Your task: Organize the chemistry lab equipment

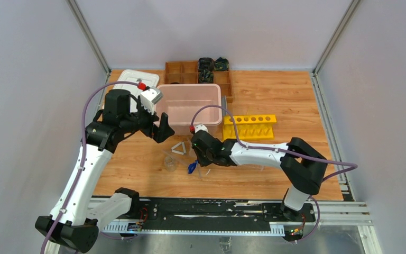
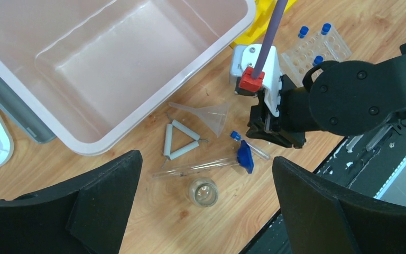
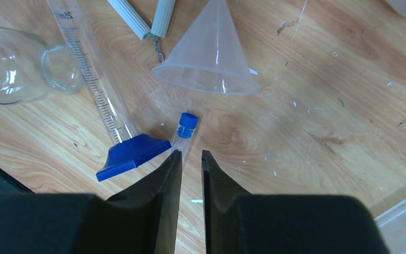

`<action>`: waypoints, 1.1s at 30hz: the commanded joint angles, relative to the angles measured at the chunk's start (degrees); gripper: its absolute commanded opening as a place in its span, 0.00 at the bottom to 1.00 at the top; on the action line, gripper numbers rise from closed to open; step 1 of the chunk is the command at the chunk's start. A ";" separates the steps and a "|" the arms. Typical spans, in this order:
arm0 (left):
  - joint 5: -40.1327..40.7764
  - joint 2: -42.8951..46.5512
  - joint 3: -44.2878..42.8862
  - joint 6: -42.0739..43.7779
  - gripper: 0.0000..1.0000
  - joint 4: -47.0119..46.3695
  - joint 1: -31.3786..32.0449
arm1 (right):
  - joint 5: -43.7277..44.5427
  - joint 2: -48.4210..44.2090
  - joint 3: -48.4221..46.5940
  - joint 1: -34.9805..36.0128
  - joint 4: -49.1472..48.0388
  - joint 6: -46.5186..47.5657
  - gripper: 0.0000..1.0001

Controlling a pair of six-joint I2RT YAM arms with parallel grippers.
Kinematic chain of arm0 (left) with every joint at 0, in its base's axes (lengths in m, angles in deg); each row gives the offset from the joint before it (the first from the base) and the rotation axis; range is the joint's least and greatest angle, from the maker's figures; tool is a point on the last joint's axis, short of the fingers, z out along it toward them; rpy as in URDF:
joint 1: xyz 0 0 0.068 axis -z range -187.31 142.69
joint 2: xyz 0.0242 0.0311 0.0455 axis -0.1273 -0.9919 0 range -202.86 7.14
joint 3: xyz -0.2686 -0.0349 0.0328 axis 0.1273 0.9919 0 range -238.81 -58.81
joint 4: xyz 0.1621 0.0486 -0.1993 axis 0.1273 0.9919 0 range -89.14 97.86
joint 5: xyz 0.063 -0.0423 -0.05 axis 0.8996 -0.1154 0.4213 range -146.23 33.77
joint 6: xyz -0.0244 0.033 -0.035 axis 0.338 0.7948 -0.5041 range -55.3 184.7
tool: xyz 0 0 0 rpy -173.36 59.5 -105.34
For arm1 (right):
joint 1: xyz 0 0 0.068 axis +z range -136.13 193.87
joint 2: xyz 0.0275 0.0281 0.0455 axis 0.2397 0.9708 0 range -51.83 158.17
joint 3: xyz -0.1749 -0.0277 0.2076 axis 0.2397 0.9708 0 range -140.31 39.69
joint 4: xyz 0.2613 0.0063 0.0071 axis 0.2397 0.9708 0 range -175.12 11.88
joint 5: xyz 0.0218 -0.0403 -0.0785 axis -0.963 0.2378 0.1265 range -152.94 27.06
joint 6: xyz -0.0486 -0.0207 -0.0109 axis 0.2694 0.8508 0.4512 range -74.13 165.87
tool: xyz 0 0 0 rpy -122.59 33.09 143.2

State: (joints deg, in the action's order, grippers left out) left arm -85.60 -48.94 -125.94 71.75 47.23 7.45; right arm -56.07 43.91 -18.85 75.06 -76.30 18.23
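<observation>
A small clear tube with a blue cap (image 3: 186, 127) lies on the table, and its lower end runs under my right gripper's left finger. My right gripper (image 3: 191, 153) is low over it with only a narrow gap between the jaws and nothing between them. Beside it lie a graduated cylinder (image 2: 201, 168) with a blue base (image 3: 132, 154), a clear funnel (image 3: 211, 53), a white triangle (image 2: 178, 140) and a small clear flask (image 2: 203, 191). My left gripper (image 2: 206, 161) is wide open and empty, high above the flask.
A large pink bin (image 2: 111, 58) stands just behind the glassware. A yellow tube rack (image 1: 248, 127) is to its right, and a clear rack with blue-capped tubes (image 2: 317, 47) is near it. A wooden divider box (image 1: 190, 74) and a white lid (image 1: 129, 84) sit at the back.
</observation>
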 commanded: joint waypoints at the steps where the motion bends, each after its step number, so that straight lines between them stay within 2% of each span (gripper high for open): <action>1: -0.12 1.05 -0.67 0.42 1.00 -1.63 0.18 | -0.37 1.84 -1.96 1.44 1.38 -0.95 0.24; 10: 0.18 1.47 -0.73 0.55 1.00 -1.55 0.18 | 0.48 5.96 -3.83 2.87 2.44 -0.24 0.30; 17: 0.41 1.38 -1.05 0.68 1.00 -1.57 0.17 | 3.06 8.39 -4.56 2.87 4.75 -0.29 0.29; 20: 0.32 1.26 -1.06 0.53 1.00 -1.61 0.18 | 3.87 8.98 -4.29 2.81 5.24 -0.17 0.24; 27: 2.16 1.60 -1.98 -0.04 1.00 -1.28 0.18 | 4.95 2.76 -3.29 1.29 6.18 0.68 0.01; 33: 1.50 2.52 -2.53 -0.15 1.00 -1.28 0.18 | 6.35 -6.84 -4.15 1.04 9.26 1.95 0.00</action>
State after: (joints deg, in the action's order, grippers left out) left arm -84.00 -48.00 -126.21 71.73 47.25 7.45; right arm -52.14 44.61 -22.40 76.72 -69.88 18.84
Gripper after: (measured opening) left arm 0.997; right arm 0.042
